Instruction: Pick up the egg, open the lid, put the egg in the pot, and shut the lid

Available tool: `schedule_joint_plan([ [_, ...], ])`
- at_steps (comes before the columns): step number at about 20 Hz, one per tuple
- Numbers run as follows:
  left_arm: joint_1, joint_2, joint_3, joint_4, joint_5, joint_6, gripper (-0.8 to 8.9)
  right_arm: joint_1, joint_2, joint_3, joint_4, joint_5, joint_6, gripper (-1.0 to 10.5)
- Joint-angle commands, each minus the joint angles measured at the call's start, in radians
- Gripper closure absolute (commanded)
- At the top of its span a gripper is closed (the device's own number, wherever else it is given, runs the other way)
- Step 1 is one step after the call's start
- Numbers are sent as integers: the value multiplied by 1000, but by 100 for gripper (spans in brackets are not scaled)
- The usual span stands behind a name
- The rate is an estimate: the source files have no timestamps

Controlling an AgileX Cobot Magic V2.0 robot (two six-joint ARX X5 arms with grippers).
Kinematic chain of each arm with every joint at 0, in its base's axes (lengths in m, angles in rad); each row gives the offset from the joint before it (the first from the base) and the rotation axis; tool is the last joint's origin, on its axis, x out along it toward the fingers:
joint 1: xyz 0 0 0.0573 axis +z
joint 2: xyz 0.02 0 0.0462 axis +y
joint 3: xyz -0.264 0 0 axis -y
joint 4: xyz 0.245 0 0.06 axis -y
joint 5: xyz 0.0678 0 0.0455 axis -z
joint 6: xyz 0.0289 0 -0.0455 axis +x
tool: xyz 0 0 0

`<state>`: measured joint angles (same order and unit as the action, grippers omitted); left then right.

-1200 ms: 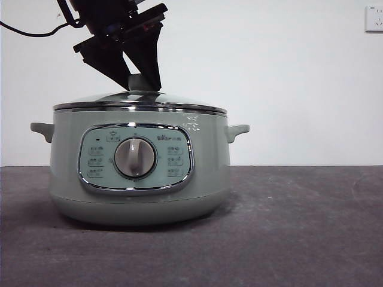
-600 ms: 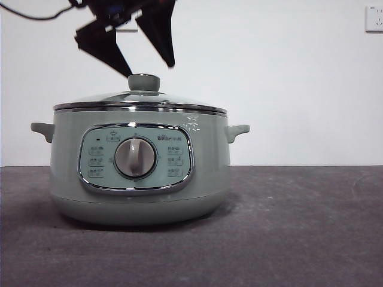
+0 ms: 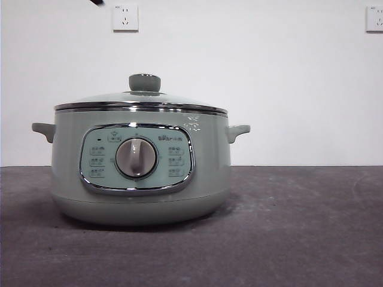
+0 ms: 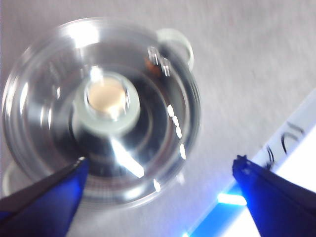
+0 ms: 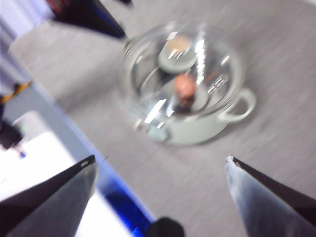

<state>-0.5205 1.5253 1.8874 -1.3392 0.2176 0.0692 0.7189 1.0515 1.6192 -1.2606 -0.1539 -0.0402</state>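
**Lid back on, both arms clear of the pot**

The gripper that hung at the lid's knob half a second ago has risen out of the front view; only a black tip remains at the top left corner.

Going left to right across the front view: the pot stands on the left half of the bench, its dial facing the camera. The lid sits level on the pot's rim, knob upright at its middle. The right half of the bench carries nothing of the task.

The left gripper hangs high above the pot, jaws spread wide and holding nothing; the knob lies ahead of it, toward its left jaw. The right gripper is also spread and empty, farther off, with the pot well ahead between its jaws. Through the glass, the right wrist view shows the egg lying inside the pot, under the lid.

Judging from this, every step looks done. If any move remains, the left arm is the nearer to the knob.
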Motion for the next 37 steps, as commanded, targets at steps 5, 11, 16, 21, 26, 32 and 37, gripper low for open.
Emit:
schedule_joint_plan([
  [5, -5, -51, 8, -50, 27, 29, 819, 0, 48, -4, -54, -1, -4, 951],
  [11, -3, -51, 8, -49, 19, 29, 817, 0, 37, -4, -51, 3, 16, 946],
  [16, -3, -51, 8, -49, 19, 29, 817, 0, 21, -4, -51, 3, 16, 946],
  [21, -3, -51, 8, -39, 19, 29, 817, 0, 16, -4, -54, 3, 16, 946],
  [26, 50, -82, 8, 141, -33, 47, 817, 0, 14, -4, -55, 3, 16, 946],
  [32, 241, -253, -28, 451, -27, 116, 817, 0, 14, -4, -55, 3, 16, 946],
  [37, 457, -535, -384, 774, -31, 116, 817, 0, 14, -4, -56, 3, 16, 946],
])
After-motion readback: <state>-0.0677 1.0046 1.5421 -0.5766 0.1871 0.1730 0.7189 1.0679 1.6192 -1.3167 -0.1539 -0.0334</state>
